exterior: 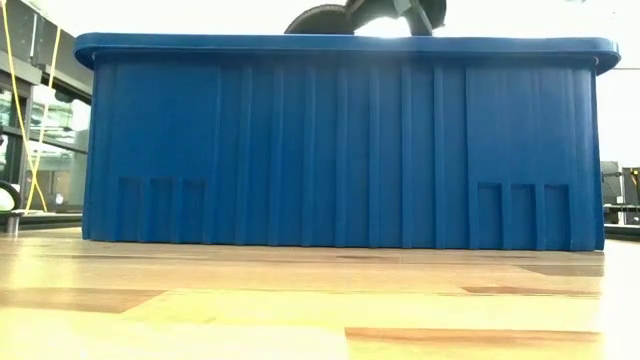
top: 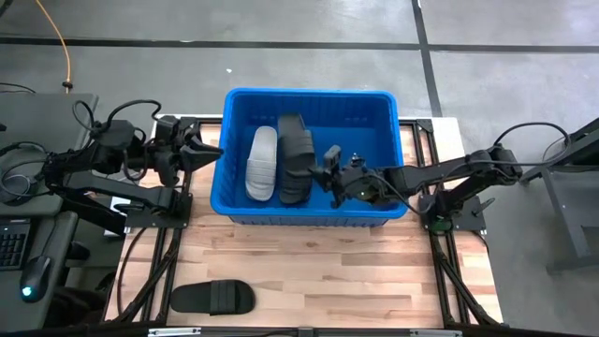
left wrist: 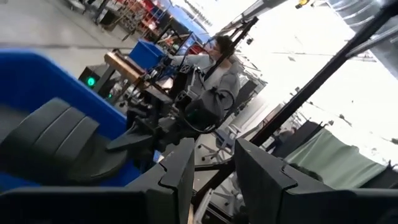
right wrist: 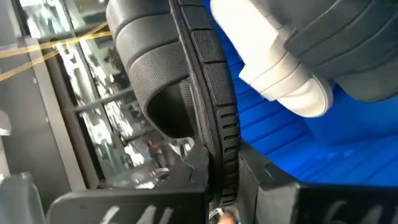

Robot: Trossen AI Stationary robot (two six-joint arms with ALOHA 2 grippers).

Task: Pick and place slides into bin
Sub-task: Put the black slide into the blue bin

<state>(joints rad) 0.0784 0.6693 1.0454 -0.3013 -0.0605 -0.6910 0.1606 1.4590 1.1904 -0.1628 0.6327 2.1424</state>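
Grey concrete floor surrounds a pale wooden table (top: 374, 281), and one blue bin (top: 309, 154) sits at the table's far edge, centred. Four slides show from above: one light slide (top: 261, 164) lying in the bin, two black slides (top: 296, 157) just beside it, one held up over the other, and a third black slide (top: 213, 298) alone near the table's front-left corner.

Over the bin's right half, the right tool (top: 329, 175) is pinched on the edge of the raised black slide (its wrist view shows the ribbed sole (right wrist: 214, 118) clamped between the fingers, the light slide (right wrist: 267, 56) beyond). Outside the bin's left wall the left tool (top: 201, 148) waits, fingers partly apart, holding nothing.

Level with the table, the bin's ribbed wall (exterior: 340, 140) shows, with parts of the raised slide and the tool above its rim. A seated person (left wrist: 217, 68) appears solely in the left wrist view.
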